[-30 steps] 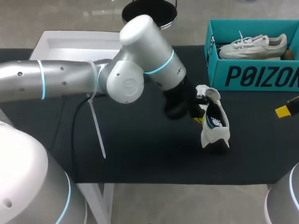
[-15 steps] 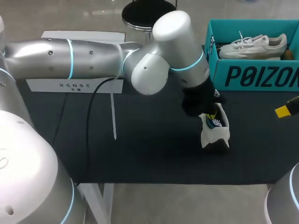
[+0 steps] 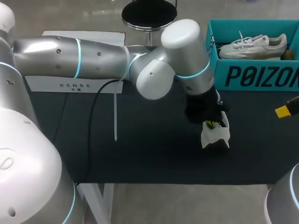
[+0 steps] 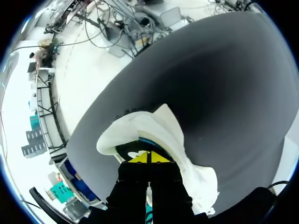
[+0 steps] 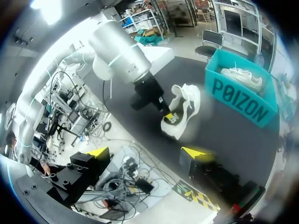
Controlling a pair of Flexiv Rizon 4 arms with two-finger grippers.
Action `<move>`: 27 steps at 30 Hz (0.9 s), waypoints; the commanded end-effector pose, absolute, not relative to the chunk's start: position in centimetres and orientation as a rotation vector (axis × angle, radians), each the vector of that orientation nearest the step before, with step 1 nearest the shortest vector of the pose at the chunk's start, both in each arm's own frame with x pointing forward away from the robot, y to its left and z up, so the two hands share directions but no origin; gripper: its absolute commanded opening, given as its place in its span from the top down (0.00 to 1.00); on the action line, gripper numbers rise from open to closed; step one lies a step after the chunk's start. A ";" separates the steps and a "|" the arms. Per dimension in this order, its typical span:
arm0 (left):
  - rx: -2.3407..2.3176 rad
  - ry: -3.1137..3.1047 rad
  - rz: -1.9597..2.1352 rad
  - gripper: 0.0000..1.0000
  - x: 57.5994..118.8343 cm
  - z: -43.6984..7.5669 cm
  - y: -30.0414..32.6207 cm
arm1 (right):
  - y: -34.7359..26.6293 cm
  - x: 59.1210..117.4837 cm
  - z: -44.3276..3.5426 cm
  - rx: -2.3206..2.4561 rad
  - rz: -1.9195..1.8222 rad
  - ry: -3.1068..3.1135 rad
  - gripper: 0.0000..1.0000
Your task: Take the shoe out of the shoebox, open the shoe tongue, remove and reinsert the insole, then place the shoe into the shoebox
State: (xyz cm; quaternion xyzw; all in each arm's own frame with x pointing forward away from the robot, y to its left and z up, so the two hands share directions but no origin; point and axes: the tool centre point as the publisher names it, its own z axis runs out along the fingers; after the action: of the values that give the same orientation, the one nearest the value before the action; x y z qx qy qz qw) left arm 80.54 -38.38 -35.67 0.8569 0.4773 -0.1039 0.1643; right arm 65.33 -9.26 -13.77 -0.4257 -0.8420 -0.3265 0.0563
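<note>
Head view is showing you the white soft shoe sitting out on the dark cloth-covered worktop, just in front of the teal cardboard shoebox. So step one is looking done. A second pale lace-up shoe is lying inside that box.

Your left gripper is poking down into the shoe's mouth. In the left wrist view its yellow tips are pressing together, right against the dark insole with a white mark on it. You cannot tell if the thin insole is being pinched between them. My guess is you are working on the insole step now. Taking it out, putting it back in, and boxing the shoe are all waiting to be done.

Your right gripper is hanging well away from the shoe with its fingers wide apart, holding nothing.

The shoe's upper is looking floppy and padded, folding open around the gripper. The box walls are looking stiff and straight.
</note>
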 end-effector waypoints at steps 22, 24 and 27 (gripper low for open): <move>2.299 1.711 -0.244 1.00 82.9 -42.2 -41.7 | -9.4 64.2 -14.0 -1.315 -1.049 -2.555 0.00; 2.295 1.722 -0.243 1.00 83.5 -41.9 -41.6 | -9.4 64.2 -14.0 -1.315 -1.049 -2.555 0.00; 2.302 1.719 -0.229 1.00 84.0 -40.9 -41.1 | -9.4 64.2 -14.0 -1.315 -1.049 -2.555 0.00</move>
State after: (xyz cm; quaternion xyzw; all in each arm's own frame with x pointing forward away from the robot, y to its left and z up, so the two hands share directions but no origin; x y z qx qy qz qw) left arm 83.50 -41.29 -40.75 0.7892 0.5937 -0.0825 0.1337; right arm 65.32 -9.26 -13.73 -0.4258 -0.8419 -0.3266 0.0560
